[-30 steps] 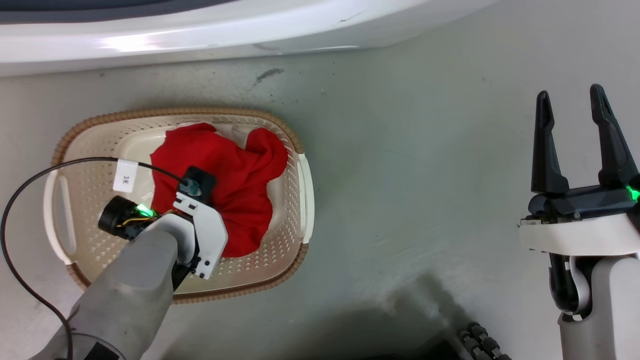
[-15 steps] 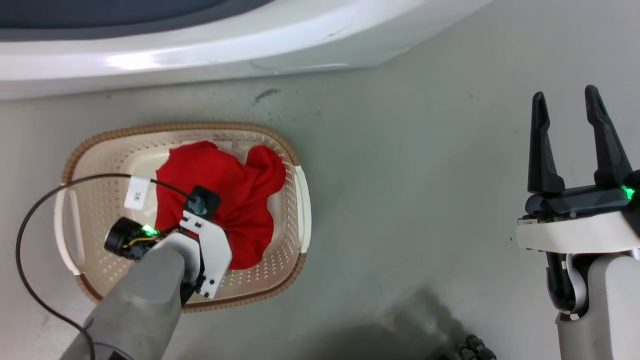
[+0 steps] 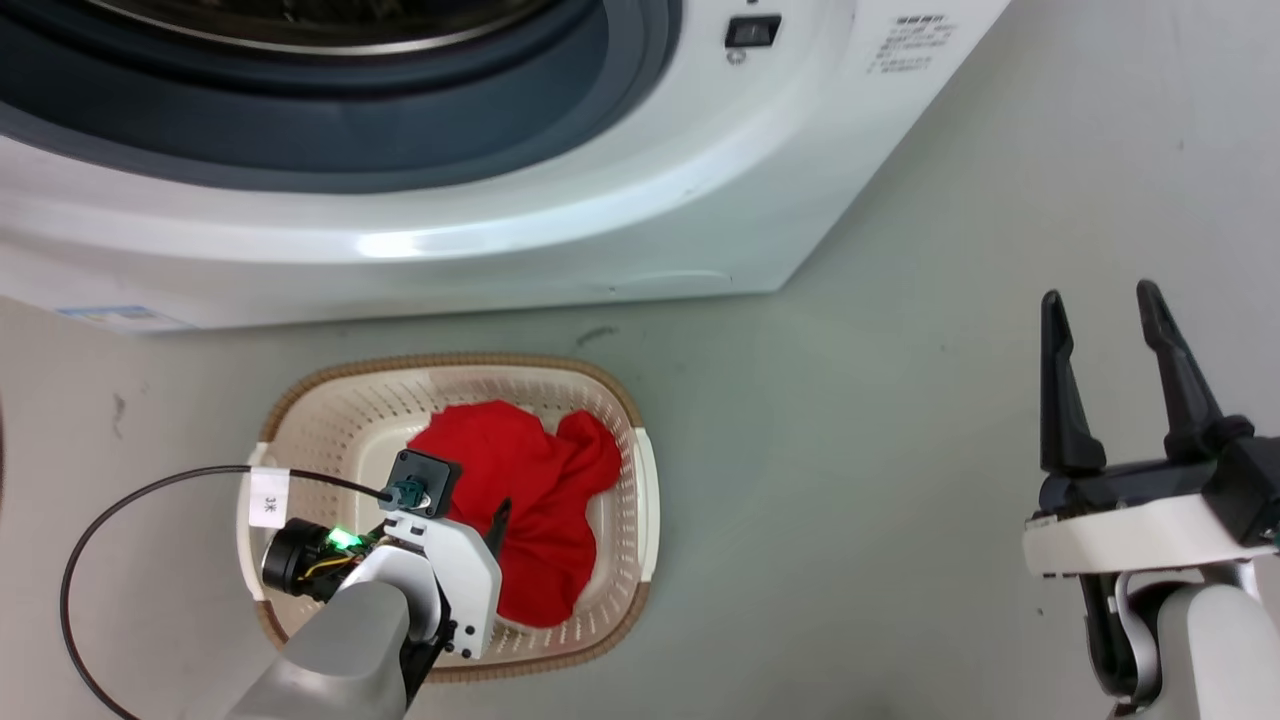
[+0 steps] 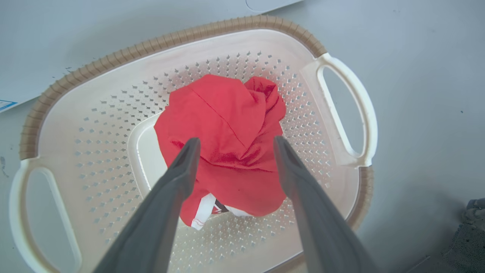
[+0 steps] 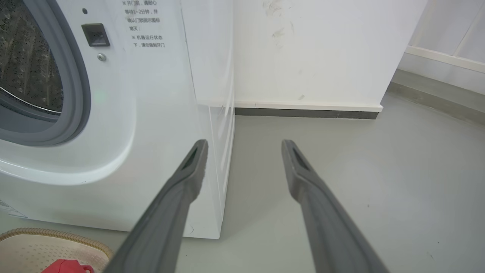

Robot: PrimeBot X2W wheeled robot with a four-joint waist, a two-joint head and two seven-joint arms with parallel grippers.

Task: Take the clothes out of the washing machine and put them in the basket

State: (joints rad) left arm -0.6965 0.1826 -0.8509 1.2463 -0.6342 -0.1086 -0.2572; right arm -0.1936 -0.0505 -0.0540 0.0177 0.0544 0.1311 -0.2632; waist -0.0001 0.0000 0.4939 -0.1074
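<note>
**Head view.** The washing machine spans the top, its grey porthole gasket facing the camera. The basket stands on the grey floor just in front of the machine. The clothes lie inside it as a red heap, towards its right half. The left forearm reaches over the basket's near rim, and one dark finger shows against the cloth. A black cable loops from the wrist. The right gripper hangs well to the right above bare floor, fingers parted and nothing between them.

**Left wrist view.** The left gripper points down into the basket, fingers spread wide over the heap and clasping nothing. Whether the tips touch the cloth cannot be told from this angle. Plain red fabric lies on top. A red-and-white edge peeps out beneath it, on the basket floor.

**Right wrist view.** The right gripper's fingers stand wide apart and empty. The washing machine is to their left, and a white wall lies beyond. The basket's rim and a scrap of red sit in the lower left corner.
</note>
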